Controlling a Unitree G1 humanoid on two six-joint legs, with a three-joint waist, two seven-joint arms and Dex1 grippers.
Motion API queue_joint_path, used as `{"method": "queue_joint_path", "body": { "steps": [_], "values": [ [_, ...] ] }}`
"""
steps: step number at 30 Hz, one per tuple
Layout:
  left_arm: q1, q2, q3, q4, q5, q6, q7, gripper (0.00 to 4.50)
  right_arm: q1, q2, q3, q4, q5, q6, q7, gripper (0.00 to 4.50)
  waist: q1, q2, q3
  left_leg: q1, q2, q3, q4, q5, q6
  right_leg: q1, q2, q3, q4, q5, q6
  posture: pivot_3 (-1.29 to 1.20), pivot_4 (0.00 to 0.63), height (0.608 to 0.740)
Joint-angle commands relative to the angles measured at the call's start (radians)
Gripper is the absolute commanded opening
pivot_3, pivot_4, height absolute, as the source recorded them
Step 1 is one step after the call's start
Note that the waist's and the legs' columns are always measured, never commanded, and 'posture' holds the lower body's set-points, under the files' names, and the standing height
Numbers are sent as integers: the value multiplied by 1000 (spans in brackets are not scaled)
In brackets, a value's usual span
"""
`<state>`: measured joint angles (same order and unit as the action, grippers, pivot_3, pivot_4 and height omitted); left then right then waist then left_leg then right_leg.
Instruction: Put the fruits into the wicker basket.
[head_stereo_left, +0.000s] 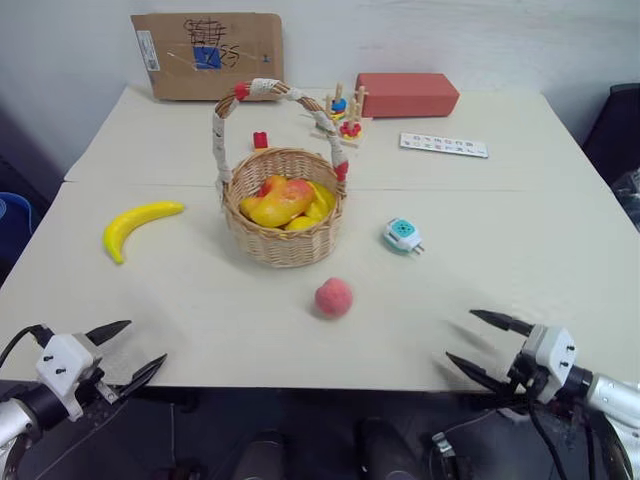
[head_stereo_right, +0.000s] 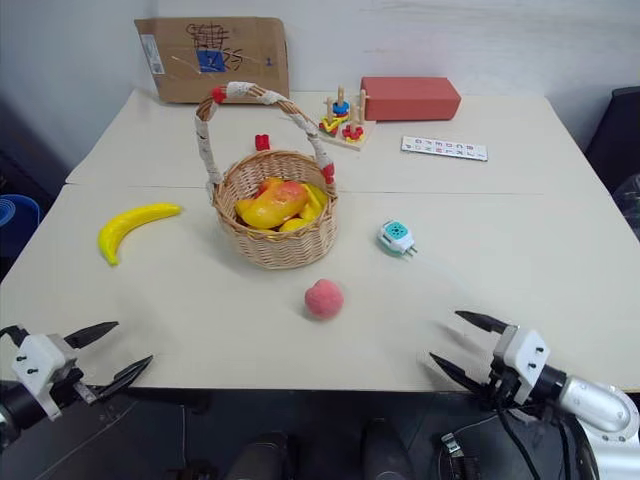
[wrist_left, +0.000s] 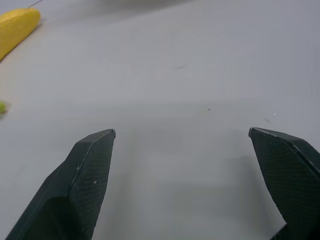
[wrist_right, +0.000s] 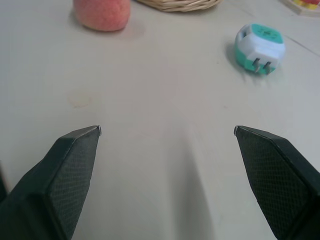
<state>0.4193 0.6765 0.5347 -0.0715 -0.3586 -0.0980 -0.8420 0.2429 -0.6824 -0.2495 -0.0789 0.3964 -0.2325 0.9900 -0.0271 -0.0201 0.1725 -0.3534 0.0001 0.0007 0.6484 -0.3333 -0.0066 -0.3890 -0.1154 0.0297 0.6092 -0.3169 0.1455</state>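
- The left gripper (head_stereo_left: 128, 352) hangs over the near left edge of the table (head_stereo_left: 200, 320), its two black fingers spread wide with nothing between them.
- The right gripper (head_stereo_left: 484, 343) hangs over the near right edge, its fingers likewise parted wide and empty.
- A pink-red peach (head_stereo_left: 333, 297) lies on the table ahead of the right gripper and off toward the left one, just short of the wicker basket (head_stereo_left: 285, 240) and apart from it.
- The basket stands beyond the peach, between the two grippers' lines and well ahead of both; it holds a yellow-orange mango (head_stereo_left: 277, 201) with other yellow fruit under it.
- A banana (head_stereo_left: 135, 226) lies ahead of the left gripper, beside the basket, not touching it.
- A teal-and-white plug (wrist_right: 260, 48) lies ahead of the right gripper, near the basket's other side.
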Motion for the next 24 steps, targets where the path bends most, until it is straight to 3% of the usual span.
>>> {"method": "queue_joint_path", "body": {
  "steps": [1, 10, 20, 24],
  "values": [
    [8, 18, 32, -46, -27, 30, -2, 4500, 0, -5, 0, -45, 7, 24, -2, 4456, 0, 0, 0, 0, 0, 0, 0, 0, 0, 0, 0, 0, 0, 0, 0, 0, 150, 740],
    [16, 56, 46, -57, -136, 121, -126, 4500, -16, -12, 5, -90, 4, 86, -7, 4456, -1, 1, 0, -1, 0, 0, 1, -1, 1, 0, 0, 0, 0, 0, 0, 0, 150, 740],
    [-39, 68, 31, -71, -126, 112, -157, 4500, -69, -9, 24, -92, -4, 137, 2, 4456, 0, 2, 1, 0, 0, 2, 1, -1, 1, -1, 0, 0, 0, 0, 0, 0, 150, 740],
    [-113, 83, 8, -230, -292, 318, -117, 4500, -189, 2, 37, -133, 46, 243, -50, 4456, -1, 3, 2, -1, 1, 2, 2, -1, 1, -1, 0, 0, 1, 0, 0, 0, 150, 740]
  ]
}}
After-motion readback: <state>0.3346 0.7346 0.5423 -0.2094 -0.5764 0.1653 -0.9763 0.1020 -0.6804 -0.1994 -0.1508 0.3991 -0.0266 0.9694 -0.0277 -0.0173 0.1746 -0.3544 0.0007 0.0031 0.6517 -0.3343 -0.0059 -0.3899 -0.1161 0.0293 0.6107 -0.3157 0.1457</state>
